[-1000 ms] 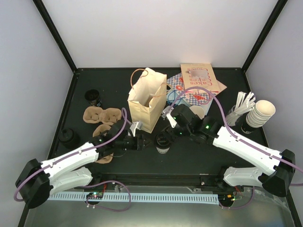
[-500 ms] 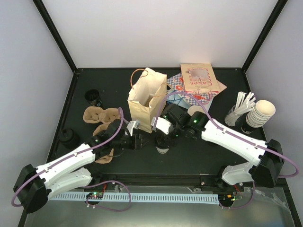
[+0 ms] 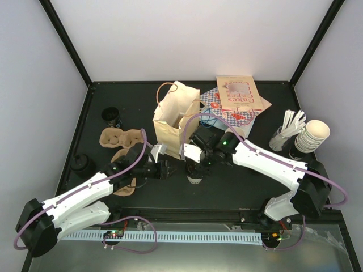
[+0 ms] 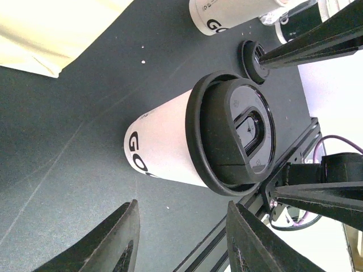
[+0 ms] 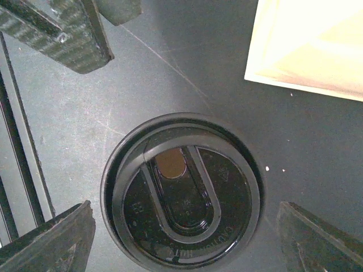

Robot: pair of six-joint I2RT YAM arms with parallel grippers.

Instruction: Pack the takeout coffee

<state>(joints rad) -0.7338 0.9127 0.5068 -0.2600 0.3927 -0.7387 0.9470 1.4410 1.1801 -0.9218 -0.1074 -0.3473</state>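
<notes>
The takeout coffee point(image 3: 194, 173), a cream-white cup with a black lid, stands upright in front of the tan paper bag point(image 3: 176, 119). My right gripper point(image 3: 195, 161) hangs straight above it. In the right wrist view the lid point(image 5: 181, 192) sits between the open fingers point(image 5: 54, 238), which do not touch it, and my right gripper point(image 5: 184, 229) holds nothing. My left gripper point(image 3: 165, 169) is open and empty just left of the cup. In the left wrist view the cup point(image 4: 170, 147) lies beyond my left gripper point(image 4: 181, 243).
Brown cup carriers point(image 3: 121, 137) lie at the left with a stack of black lids point(image 3: 82, 165) and a dark cup point(image 3: 112, 117). Nested lidless cups point(image 3: 313, 135), stirrers point(image 3: 289, 126) and a printed box point(image 3: 238, 95) are at the right. Another lidless cup point(image 4: 227, 14) stands behind the coffee.
My right gripper has come down and turned over the coffee's lid. My left gripper has barely moved. The cup has not moved.
</notes>
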